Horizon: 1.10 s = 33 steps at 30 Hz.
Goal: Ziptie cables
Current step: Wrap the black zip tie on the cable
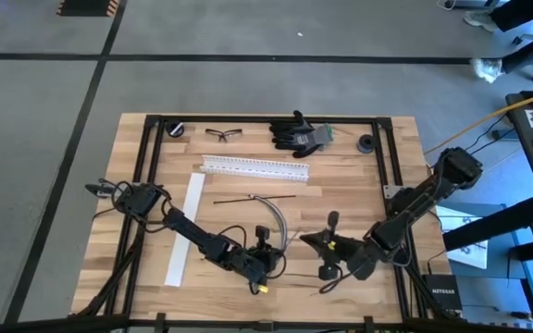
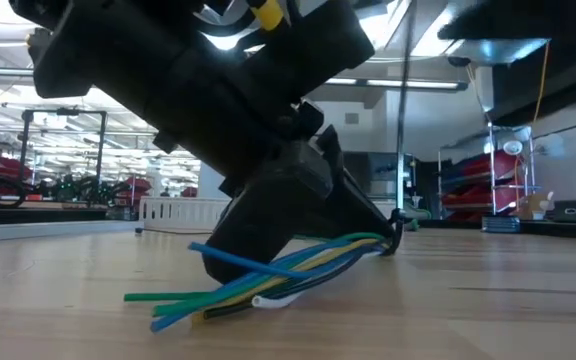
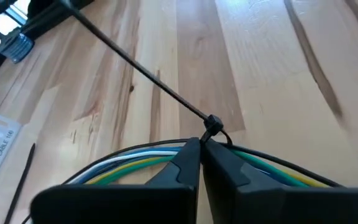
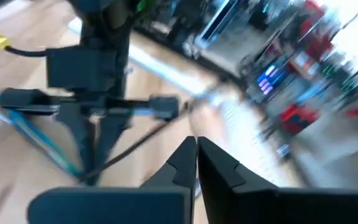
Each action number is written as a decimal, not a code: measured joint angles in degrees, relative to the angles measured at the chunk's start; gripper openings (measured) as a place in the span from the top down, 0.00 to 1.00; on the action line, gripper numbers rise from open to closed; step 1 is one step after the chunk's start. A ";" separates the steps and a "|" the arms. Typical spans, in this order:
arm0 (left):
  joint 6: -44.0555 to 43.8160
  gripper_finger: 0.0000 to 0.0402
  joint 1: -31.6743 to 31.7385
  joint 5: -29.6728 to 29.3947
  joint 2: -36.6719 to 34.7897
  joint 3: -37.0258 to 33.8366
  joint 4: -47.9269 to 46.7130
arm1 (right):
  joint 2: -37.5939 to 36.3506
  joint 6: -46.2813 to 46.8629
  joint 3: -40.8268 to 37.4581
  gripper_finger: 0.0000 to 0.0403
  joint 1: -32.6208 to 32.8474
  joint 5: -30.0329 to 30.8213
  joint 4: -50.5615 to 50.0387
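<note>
Showing both arms over the near-centre of the wooden table (image 1: 340, 180), the left low, the right raised. Left gripper (image 3: 199, 144) is pressed together on the cables (image 3: 135, 158), a bundle of green, yellow, blue, white and dark wires curving across the board; a black zip tie (image 3: 213, 124) loops the bundle just beyond the fingertips, its long tail running away over the wood. In the low view the same bundle (image 2: 268, 280) lies on the table under the dark arm, ends fanned toward the left. Right gripper (image 4: 196, 149) is pressed together w/ nothing visibly between its fingers, pointing at the left arm's gripper from close by.

Far side: white slotted rail (image 1: 254, 167), black gloves (image 1: 299, 134), safety glasses (image 1: 223, 135), all well apart from the arms. A long white strip (image 1: 185, 227) lies left of centre, beside the left arm. A thin dark zip tie (image 1: 253, 197) lies loose mid-table. Bare wood lies betw. rail and grippers; a black frame edges the table.
</note>
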 joint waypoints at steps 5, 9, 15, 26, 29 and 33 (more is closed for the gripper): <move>0.96 1.00 0.00 -0.28 -1.41 -0.15 -0.07 | 3.71 21.15 -4.94 0.94 -3.70 -15.70 0.81; 0.58 1.00 0.00 -0.31 -1.44 -0.15 -0.06 | 9.67 22.52 -8.11 0.82 -6.98 -24.00 12.37; 0.20 1.00 0.02 -0.34 -1.46 -0.15 0.16 | 18.34 12.51 -8.35 0.70 -13.40 -32.76 25.63; -0.40 1.00 0.02 -0.45 -1.54 -0.15 0.16 | 25.67 4.13 -5.58 0.76 -19.48 -44.01 31.25; -2.53 1.00 0.02 -0.52 -1.55 -0.15 -0.12 | 25.62 4.20 -5.52 0.80 -19.37 -44.14 30.31; -4.59 0.94 0.02 -0.67 -1.55 0.21 -2.01 | 25.59 4.25 -5.45 0.82 -19.37 -44.16 29.90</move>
